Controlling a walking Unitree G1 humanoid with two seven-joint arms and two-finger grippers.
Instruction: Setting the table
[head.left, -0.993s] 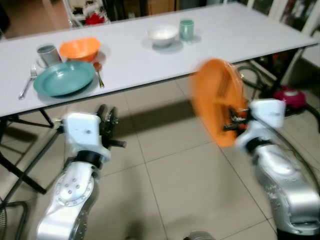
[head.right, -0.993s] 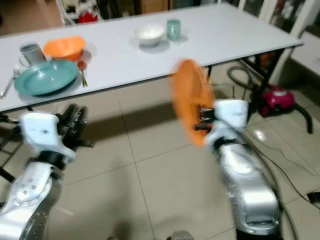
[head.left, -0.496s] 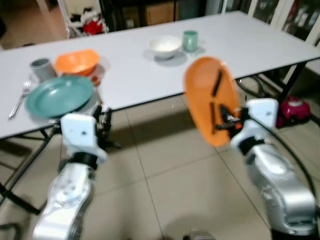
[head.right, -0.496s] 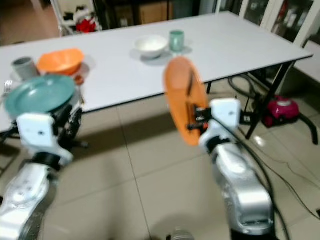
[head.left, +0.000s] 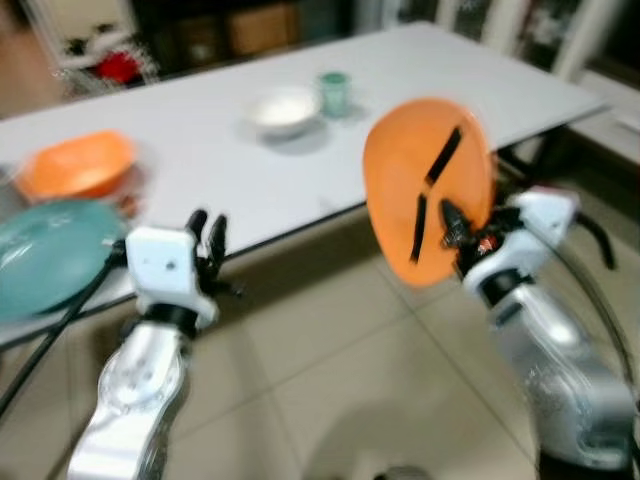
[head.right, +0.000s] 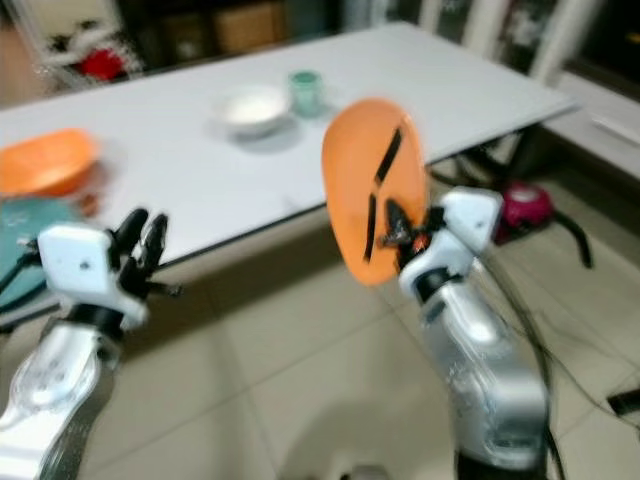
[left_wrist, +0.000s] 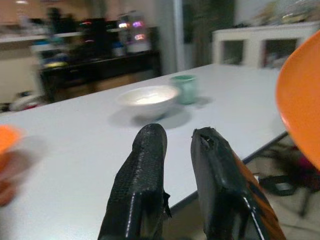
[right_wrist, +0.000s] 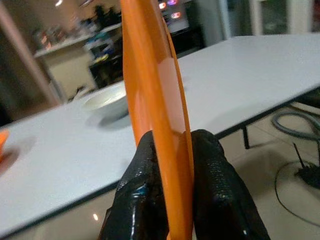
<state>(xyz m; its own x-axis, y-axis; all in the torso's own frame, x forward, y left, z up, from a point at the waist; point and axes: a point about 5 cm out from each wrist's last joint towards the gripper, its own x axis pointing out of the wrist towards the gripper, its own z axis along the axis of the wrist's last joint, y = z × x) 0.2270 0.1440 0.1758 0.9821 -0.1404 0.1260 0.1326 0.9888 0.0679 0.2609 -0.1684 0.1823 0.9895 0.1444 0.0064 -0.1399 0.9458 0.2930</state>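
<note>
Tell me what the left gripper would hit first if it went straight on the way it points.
Probably the white bowl. The left gripper holds nothing and aims over the table's near edge toward the bowl, the green cup just beside it. Depth is unclear; aimed lower, it would meet the tabletop first.

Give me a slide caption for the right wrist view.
Right gripper pinching an upright orange plate edge-on, facing the white table.

The right gripper (head.left: 432, 222) is clamping an orange plate (head.left: 428, 190) upright, near the white table (head.left: 420, 75). The left gripper (head.left: 206, 235) is hanging empty. Farther off, a white bowl (head.left: 283, 108) is sitting beside a green cup (head.left: 334, 92).
</note>
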